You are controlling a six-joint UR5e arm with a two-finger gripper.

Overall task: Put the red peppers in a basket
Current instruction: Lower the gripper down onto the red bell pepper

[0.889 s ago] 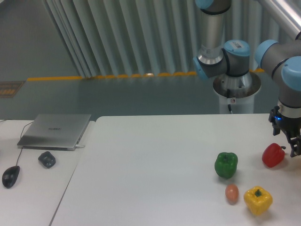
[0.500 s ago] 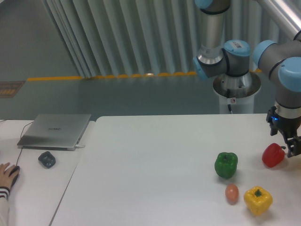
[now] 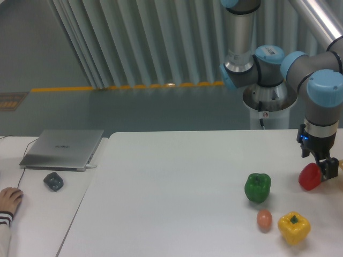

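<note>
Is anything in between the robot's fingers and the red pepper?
No, nothing visible is in the way. The gripper is right at the red pepper, its fingers still open above the pepper.

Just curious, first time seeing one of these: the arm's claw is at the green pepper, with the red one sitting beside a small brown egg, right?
Not quite. The claw is at the red pepper, at the table's right edge. The green pepper is the one near the brown egg. The fixed camera shows this.
</note>
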